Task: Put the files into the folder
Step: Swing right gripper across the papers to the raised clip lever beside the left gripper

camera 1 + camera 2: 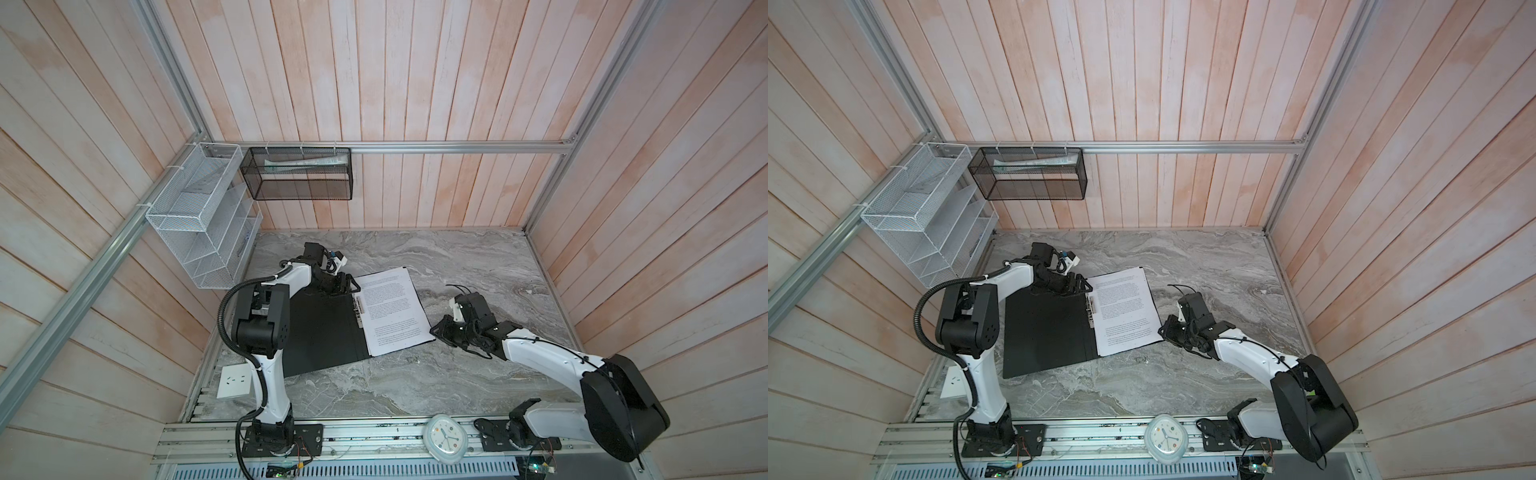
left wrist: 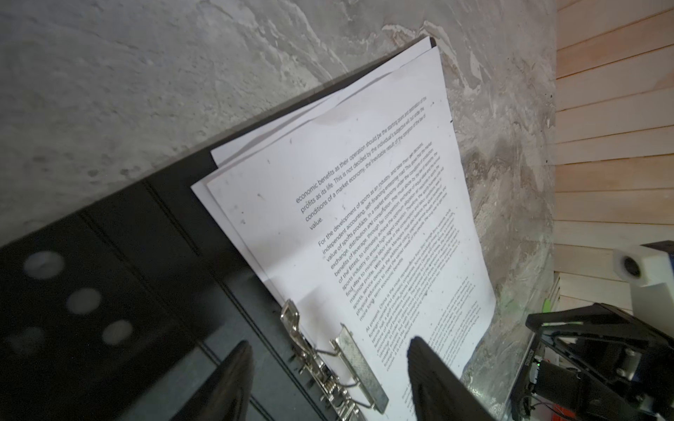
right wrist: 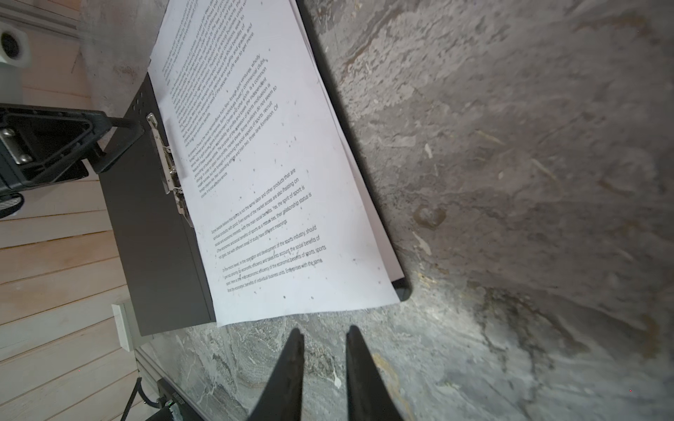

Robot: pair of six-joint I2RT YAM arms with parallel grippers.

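clock [image 1: 445,440] on the front rail, nothing to do with the job

right hand [image 3: 322,333] hangs low over the bare counter [image 1: 415,382], just off the near right corner of the files [image 1: 392,309]. its fingers stand a narrow gap apart with nothing between them, so it's released and not touching paper

the folder [image 1: 320,332] lies open flat on the counter, black inside up, spine running near-to-far with a slight tilt. the files sit on its right half, long axis parallel to the spine, left edge at the metal clip [image 2: 350,361]. the sheets are slightly fanned: in the left wrist view a lower sheet peeks out past the top one at the far end. the right wrist view shows the top sheet's near edge running a bit past the folder's near edge

left hand [image 2: 328,342] is over the far part of the spine, fingers spread wide on either side of the clip, gripping nothing. the clip bar looks laid over the paper's edge, but i can't tell whether it's clamped down

key relation: the clip sits directly between the left hand's fingers, its long axis along the spine, so the left arm is clearly nearer to it and the right hand is well away. my read is files placed, clip step in hand, cover not yet closed

far back: white wire rack [image 1: 199,216] and black mesh basket [image 1: 299,174] hang on the wall rails, untouched
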